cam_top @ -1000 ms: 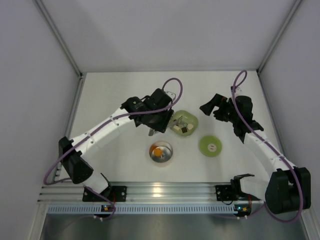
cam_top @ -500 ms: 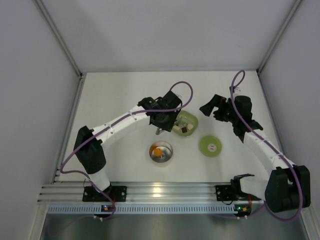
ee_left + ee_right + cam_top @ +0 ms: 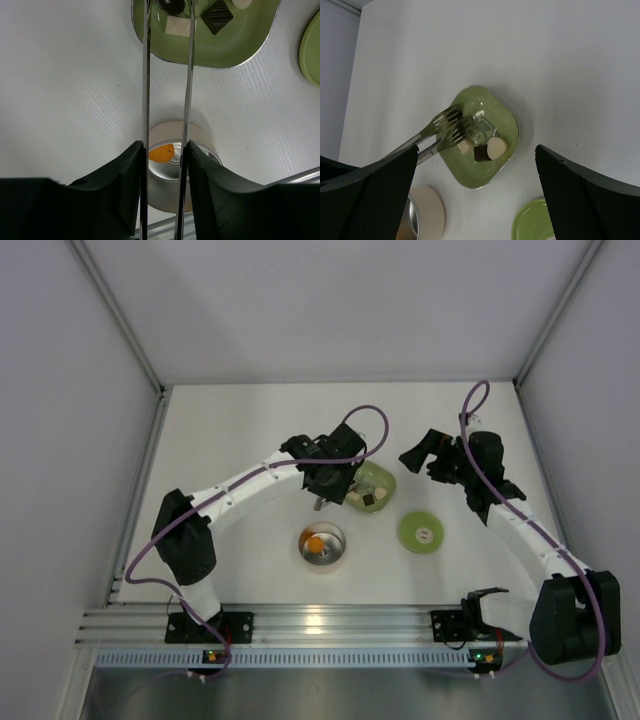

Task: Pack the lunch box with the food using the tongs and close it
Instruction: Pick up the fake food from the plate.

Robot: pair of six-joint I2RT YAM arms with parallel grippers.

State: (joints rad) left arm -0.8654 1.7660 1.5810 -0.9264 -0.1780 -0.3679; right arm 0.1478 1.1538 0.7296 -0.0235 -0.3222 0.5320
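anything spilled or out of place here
Nothing stands out. Most food sits inside the dish, an orange piece is in the lunch box, the lid lies flat beside them, and the tongs reach into the dish.

Left wrist view: the tongs [image 3: 145, 75] run off the top edge, tips unseen; that edge also cuts the pale green dish [image 3: 235, 45]. The lid [image 3: 311, 55] is clipped at right. Fingers [image 3: 125, 190] of the left gripper [image 3: 165, 146] hide much of the lunch box [image 3: 162, 175].
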